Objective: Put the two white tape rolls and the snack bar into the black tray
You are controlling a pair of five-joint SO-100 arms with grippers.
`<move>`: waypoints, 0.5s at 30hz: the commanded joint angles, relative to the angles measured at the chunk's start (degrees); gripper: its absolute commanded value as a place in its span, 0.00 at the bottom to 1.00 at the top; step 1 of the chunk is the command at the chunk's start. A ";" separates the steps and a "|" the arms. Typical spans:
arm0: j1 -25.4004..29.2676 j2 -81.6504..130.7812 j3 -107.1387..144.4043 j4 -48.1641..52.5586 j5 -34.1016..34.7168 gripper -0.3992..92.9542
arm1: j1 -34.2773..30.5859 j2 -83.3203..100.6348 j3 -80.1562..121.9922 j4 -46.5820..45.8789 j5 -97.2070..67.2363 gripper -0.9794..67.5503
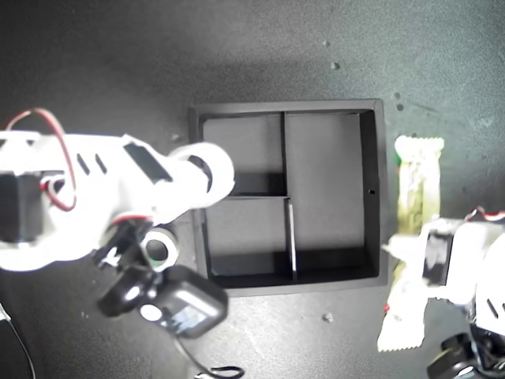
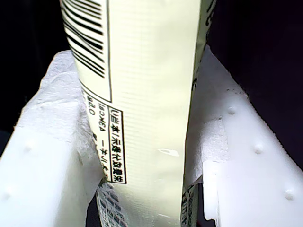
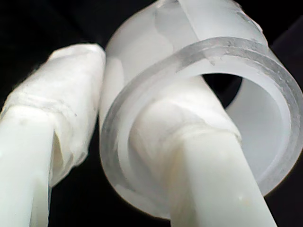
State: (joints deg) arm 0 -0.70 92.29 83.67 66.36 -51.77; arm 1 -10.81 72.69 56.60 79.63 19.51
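My second gripper [image 3: 128, 142] pinches the wall of a big white ring of tape [image 1: 211, 170], one finger through its hole. It hangs over the rim of the square black tray [image 1: 379, 197], on the exterior view's left. I think dropping it into a small box comes next. My first gripper [image 2: 142, 189] squeezes the long pale yellow snack bar [image 1: 414, 237] beside the tray, on that view's right. Only the exterior view shows the smaller white ring [image 1: 160, 250] lying outside the tray.

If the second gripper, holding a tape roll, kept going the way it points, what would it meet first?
Probably the black tray: my second gripper, shut on the larger tape roll, points across the near wall toward a small compartment. Height above it is unclear.
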 commanded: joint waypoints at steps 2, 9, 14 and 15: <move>-1.76 -5.71 -9.05 0.88 1.14 0.02 | -0.26 -5.71 -9.58 -3.69 -16.35 0.03; -1.93 -16.00 -19.42 4.92 1.41 0.02 | -0.53 -11.34 -13.10 -5.01 -15.38 0.03; -0.88 -23.47 -29.53 10.72 0.97 0.03 | -0.97 -11.34 -12.92 -4.04 -14.94 0.03; -0.79 -24.79 -31.38 12.04 0.79 0.03 | -0.97 -11.34 -12.92 -3.87 -14.85 0.03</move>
State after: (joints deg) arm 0 -2.37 68.91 59.68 75.76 -50.80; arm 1 -11.07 60.56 45.79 75.50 19.51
